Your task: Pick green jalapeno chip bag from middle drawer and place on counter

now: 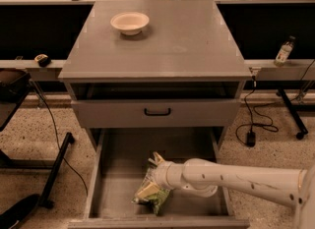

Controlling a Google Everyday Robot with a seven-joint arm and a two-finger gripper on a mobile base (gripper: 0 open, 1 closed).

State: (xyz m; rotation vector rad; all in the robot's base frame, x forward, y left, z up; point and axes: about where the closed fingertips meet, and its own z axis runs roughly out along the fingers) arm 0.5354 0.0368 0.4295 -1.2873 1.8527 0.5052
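**Speckled floor, grey cabinet: bag pickup in hand**

Item 1, nearest: middle drawer (118, 179), pulled out below the desk's front edge. It has a grey floor and grey walls.

Item 2: green jalapeno chip bag (156, 201), crumpled, lying on the drawer floor toward the drawer's front lip, roughly under the middle of the desk's front edge.

Item 3: tool (151, 175), at the end of a white arm (236, 176) that reaches in from the right. It is down inside the drawer and touching the upper part of the bag. It is open, not clamped on the bag but merely against it.

Item 4: shallower drawer front (197, 112) with a black handle, closed, overhanging the rear of the open drawer.

Item 5: desk (187, 41), with a broad bare area from the centre to the right edge.

Item 6, farthest: cream bowl (129, 21), near the back-left corner.

Handling note, as a judgement: the step in hand is securing the bag.
- Take the crinkly film well in from its edge so it does not slip.
- Draw it forward before raising it, so the bag and wrist clear the overhanging drawer front and the desk's front edge.
- Set it down on the bare right or centre area, well apart from the bowl.
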